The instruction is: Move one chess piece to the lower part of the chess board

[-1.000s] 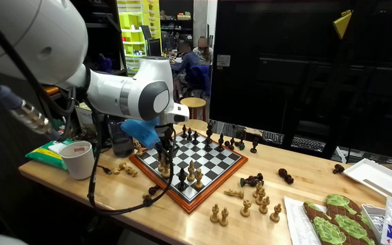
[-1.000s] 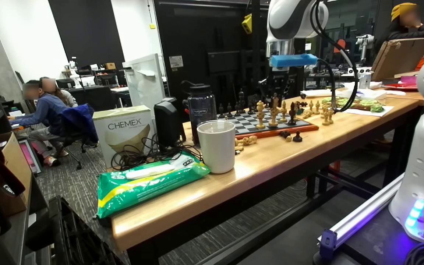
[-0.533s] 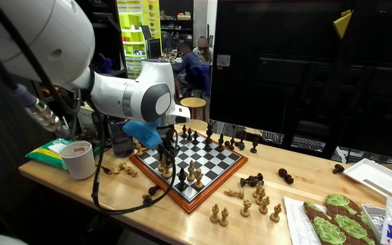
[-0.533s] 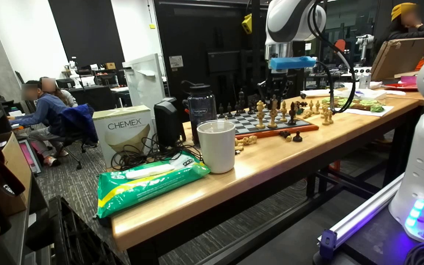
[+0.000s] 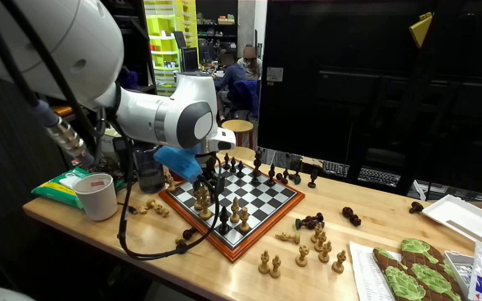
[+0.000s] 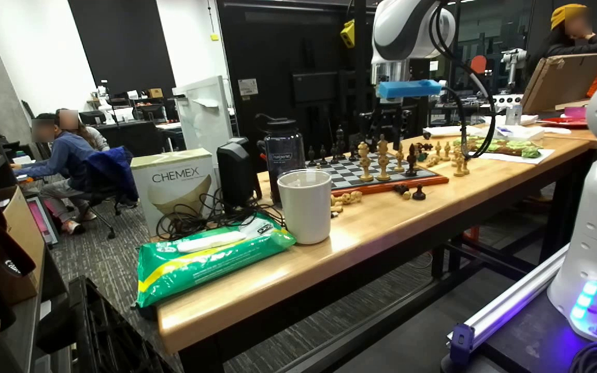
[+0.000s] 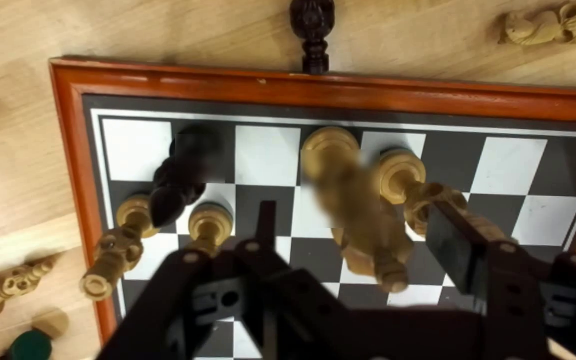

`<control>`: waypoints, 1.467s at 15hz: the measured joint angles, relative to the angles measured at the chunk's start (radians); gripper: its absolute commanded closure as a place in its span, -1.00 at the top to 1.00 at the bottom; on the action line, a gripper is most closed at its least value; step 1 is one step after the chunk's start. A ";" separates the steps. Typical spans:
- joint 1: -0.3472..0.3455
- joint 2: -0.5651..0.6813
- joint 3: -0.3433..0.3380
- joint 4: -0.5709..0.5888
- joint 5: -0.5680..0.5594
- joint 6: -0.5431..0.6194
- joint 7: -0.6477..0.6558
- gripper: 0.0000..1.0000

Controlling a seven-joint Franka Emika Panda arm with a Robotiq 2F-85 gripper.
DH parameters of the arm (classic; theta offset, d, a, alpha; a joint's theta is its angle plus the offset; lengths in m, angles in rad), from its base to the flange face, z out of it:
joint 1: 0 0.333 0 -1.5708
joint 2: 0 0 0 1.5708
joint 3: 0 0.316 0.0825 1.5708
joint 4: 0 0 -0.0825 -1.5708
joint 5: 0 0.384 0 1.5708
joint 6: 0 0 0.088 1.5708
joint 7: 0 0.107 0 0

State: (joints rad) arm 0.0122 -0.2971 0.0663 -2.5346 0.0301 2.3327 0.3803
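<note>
In wrist view, spread gripper point(image 7: 360, 225) is hiding part of the chess board point(image 7: 178, 86); blurred tan piece point(image 7: 363, 212) is showing between fingers point(image 7: 452, 245).

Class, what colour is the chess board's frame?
The frame is reddish-brown, clearest in the wrist view.

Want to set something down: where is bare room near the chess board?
In an exterior view, bare tabletop shows between a lying dark piece and the white tray; on the chess board, bare squares between the light pieces and right-hand frame. Crowded: around the fingers, where those pieces cluster.
</note>
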 measured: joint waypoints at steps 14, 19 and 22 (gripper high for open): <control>-0.010 0.006 0.000 0.061 -0.011 -0.013 -0.001 1.00; -0.010 0.007 0.000 0.083 -0.018 -0.033 -0.001 1.00; -0.010 0.007 0.001 0.106 -0.032 -0.060 -0.001 1.00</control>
State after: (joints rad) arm 0.0023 -0.2905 0.0673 -2.4284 -0.0020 2.2728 0.3792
